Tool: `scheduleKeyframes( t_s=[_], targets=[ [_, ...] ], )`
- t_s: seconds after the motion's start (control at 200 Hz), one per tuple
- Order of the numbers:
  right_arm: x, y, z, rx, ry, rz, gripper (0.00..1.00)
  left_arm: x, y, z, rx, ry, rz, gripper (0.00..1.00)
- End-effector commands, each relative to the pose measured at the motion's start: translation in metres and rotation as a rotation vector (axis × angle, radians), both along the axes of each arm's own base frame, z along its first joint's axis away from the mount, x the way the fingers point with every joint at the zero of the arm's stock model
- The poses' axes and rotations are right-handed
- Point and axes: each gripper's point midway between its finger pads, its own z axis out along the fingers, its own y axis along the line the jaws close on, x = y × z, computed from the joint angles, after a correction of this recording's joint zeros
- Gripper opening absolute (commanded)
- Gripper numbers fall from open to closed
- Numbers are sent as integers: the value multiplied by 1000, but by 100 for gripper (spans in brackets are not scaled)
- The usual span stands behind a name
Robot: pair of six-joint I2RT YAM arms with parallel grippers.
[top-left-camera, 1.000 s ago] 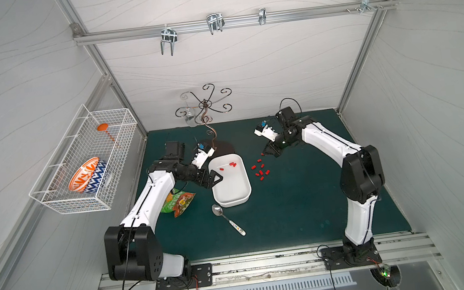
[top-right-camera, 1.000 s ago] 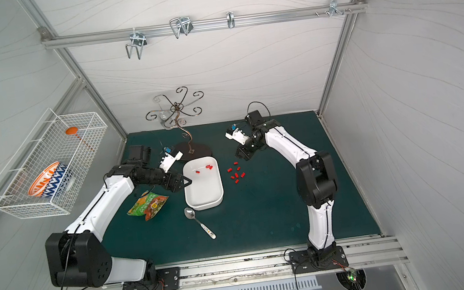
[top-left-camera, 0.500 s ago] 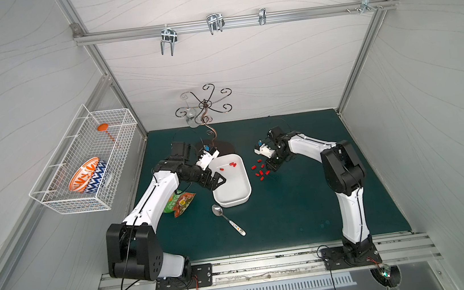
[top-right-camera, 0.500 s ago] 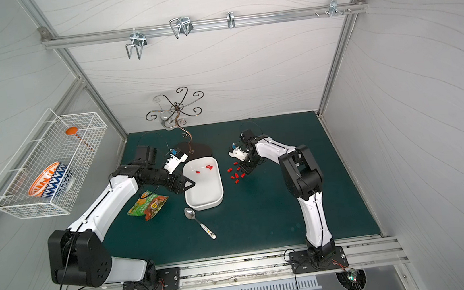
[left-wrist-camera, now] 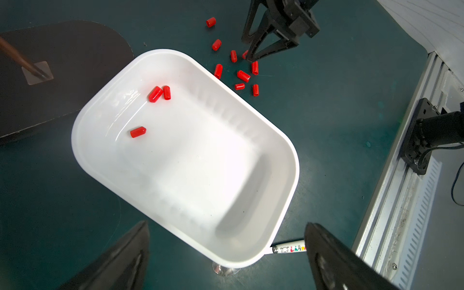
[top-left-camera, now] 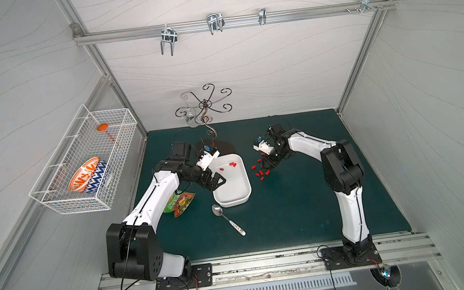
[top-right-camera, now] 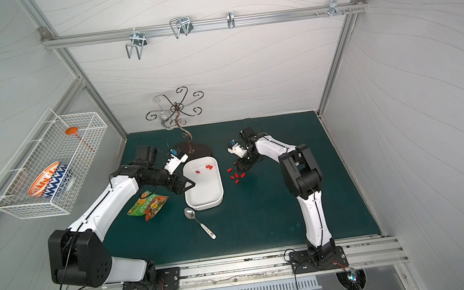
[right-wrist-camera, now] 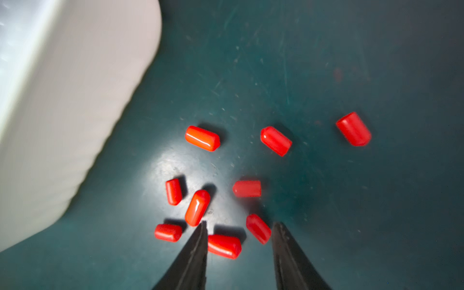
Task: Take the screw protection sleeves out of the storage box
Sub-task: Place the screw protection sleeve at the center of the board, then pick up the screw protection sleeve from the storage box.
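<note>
The white storage box (top-left-camera: 234, 194) sits on the green bench (top-left-camera: 291, 204), between the two arms and closer to the left one. Three red screw protection sleeves (left-wrist-camera: 155, 94) lie inside it, all near the far end. Two of them touch each other and one lies alone. Nine more sleeves lie on the bench just beside the box, on the right arm's side, in a loose little bunch.

The right end effector (right-wrist-camera: 239, 226) is down low over that bunch, with its tips pointing at the bench. Its two black fingers are apart and pinch nothing. A sleeve or two lie on the bench in the gap between them.

The left end effector (top-left-camera: 216, 181) hangs at the box's other long side. Its fingers are spread wide with nothing in them. It does not touch the rim.

A spoon (top-left-camera: 217, 210) lies just by the near end of the box. A bright snack bag (top-left-camera: 182, 202) lies partly under the left arm. On the wall hangs a white wire basket (top-left-camera: 77, 203) with an orange and blue bowl (top-left-camera: 87, 175) in it.
</note>
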Motion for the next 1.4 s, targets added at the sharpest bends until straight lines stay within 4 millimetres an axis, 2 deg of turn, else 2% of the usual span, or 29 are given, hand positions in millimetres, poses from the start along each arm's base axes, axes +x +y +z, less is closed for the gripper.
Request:
scheduleKeyframes(
  t_s=[0.0,0.11,0.19,0.285,0.4,0.545,0.725,0.84,1.036,1.396],
  targets=[
    [-5,7,58,122,-42,45,48,-1,1,1,20,-23,-15,99],
    [-20,20,85,181,-97,139,52,-1,8,-2,46,-31,-10,99],
    [-35,38,100,211,-136,221,54,0,17,-2,47,-37,7,99],
    [-54,64,109,218,-178,313,56,3,31,1,37,-48,37,98],
    [-69,99,105,184,-240,406,56,7,48,5,9,-58,86,97],
    [-78,144,86,161,-265,446,56,12,66,9,6,-81,135,96],
    [-66,183,65,156,-308,428,56,13,70,9,0,-129,141,96],
    [-51,197,48,147,-302,389,55,13,71,8,-6,-140,152,96],
    [-37,210,24,108,-319,382,52,16,75,10,14,-173,178,96],
    [-13,219,-8,39,-367,364,43,17,79,15,27,-203,203,96]
  ],
)
